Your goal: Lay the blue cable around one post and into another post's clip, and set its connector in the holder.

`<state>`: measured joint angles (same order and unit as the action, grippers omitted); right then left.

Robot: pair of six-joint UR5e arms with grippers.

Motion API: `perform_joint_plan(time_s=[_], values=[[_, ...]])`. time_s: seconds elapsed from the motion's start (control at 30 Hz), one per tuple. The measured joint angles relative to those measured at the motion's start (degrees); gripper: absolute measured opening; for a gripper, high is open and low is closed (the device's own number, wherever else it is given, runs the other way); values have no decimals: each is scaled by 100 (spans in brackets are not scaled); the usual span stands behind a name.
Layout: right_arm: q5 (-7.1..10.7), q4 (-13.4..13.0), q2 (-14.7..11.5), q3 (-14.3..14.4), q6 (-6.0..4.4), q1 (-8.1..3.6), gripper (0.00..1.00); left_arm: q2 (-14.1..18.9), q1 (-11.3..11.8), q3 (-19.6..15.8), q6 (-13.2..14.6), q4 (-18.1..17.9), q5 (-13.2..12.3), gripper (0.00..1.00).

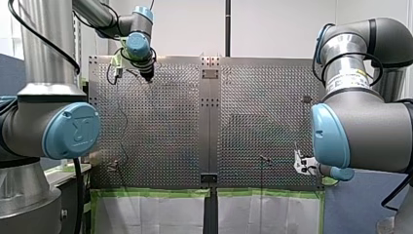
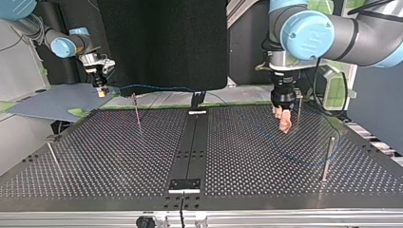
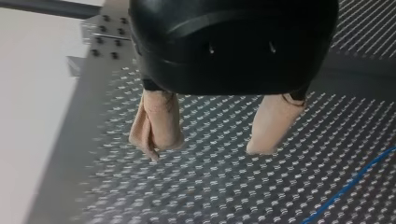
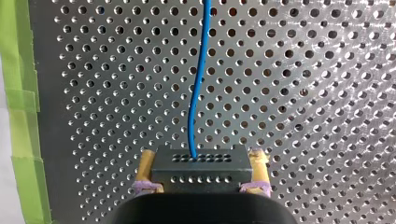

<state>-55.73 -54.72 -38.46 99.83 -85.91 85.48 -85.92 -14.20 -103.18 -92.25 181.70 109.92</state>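
My right gripper is shut on a black connector block, its yellow pads on the block's two sides. The blue cable runs out of the block, ahead over the perforated table. In the top view this gripper hangs past the table's far left edge, and the cable trails from it toward the middle. My left gripper stands open just above the plate with nothing between its beige pads. A stretch of blue cable lies beside it. It hovers next to a thin post.
More thin posts stand on the table in the top view: one at the far left, one at the left edge, one at the right. A black plate sits on the centre strip near the front edge. Green tape lines the table's border.
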Motion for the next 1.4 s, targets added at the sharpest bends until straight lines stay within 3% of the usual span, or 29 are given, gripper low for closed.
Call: perform_joint_plan(time_s=[0.3, 0.53, 0.87, 1.2, 1.4], values=[[-4, 1, 0, -2, 2, 0, 0, -463, -462, -85, -463, -462, 431, 100], [-14, 22, 0, -1, 8, 0, 0, -839, -839, -91, -839, -838, 516, 100], [-35, 92, -1, 0, 59, 1, 0, -1338, -1338, -78, -1337, -1338, 466, 100], [-35, 101, 0, -2, 63, 0, 0, -1850, -1850, 263, -1847, -1852, 39, 100], [-35, 100, 0, -1, 64, 0, 0, -2155, -2156, 363, -1896, -2155, 23, 100]])
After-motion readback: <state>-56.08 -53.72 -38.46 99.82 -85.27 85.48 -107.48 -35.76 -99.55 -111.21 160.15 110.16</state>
